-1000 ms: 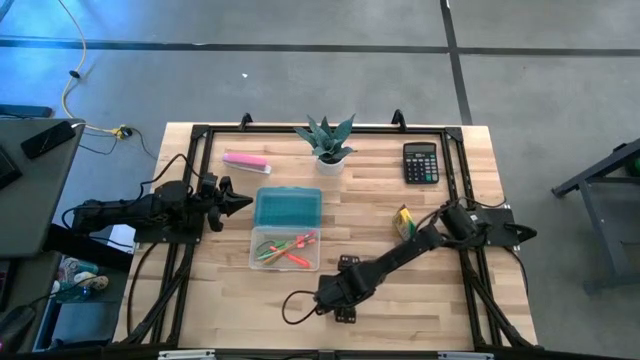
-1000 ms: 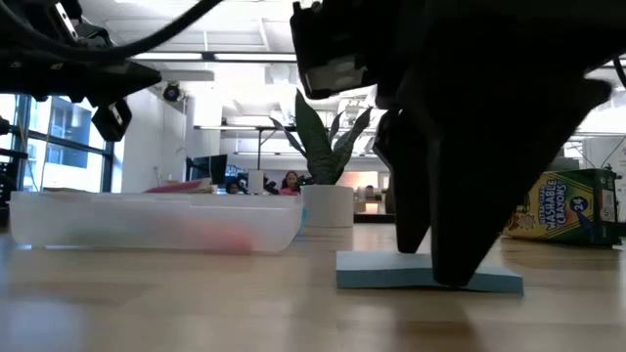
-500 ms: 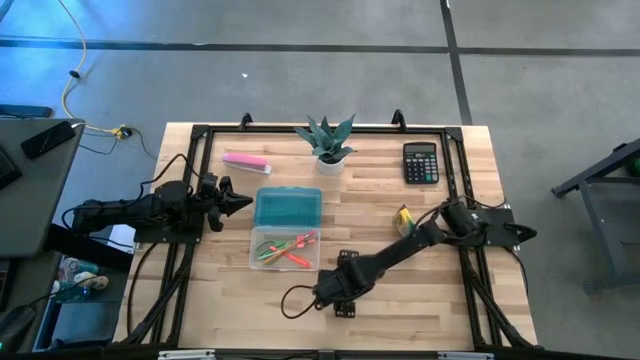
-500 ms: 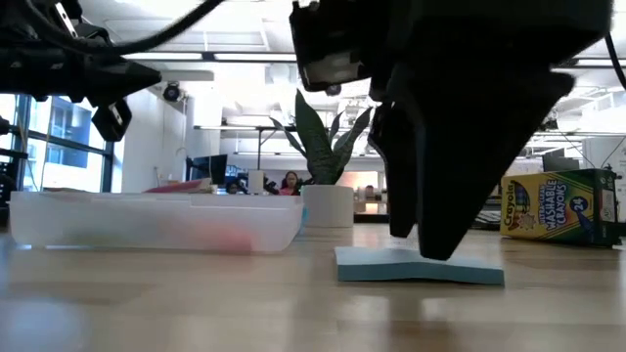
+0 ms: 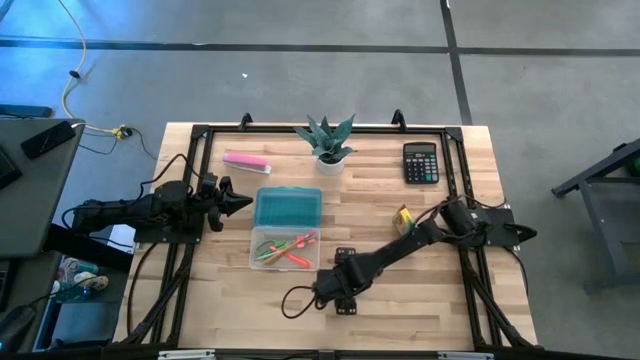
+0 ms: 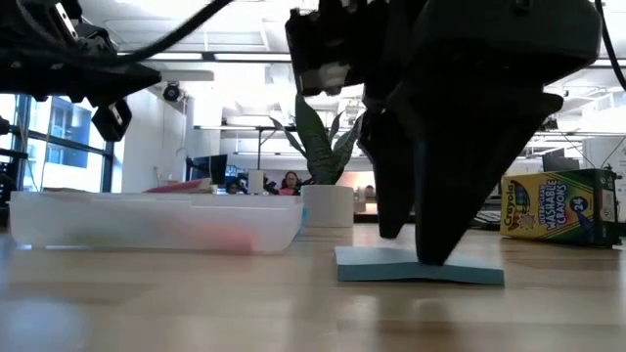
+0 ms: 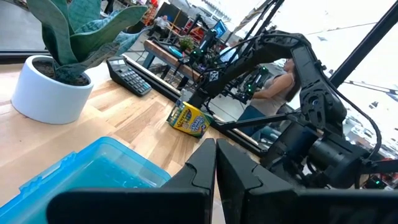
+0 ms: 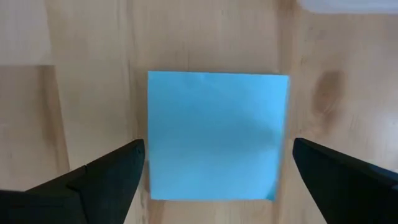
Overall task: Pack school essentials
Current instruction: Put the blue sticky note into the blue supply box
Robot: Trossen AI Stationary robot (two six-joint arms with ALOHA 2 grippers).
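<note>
Right wrist view: one blue sticky-note pad flat on tabletop, between spread jaws of right gripper; left gripper jaws pressed together.

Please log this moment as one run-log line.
right pincer: open, straddling blue sticky-note pad | left pincer: shut, waiting by box | pad: on table

The wooden table carries a calculator, potted plant, and clear bin.

Lighting bright and even. Low view: near tabletop blurred, ceiling lights glare. Shadows soft.
</note>
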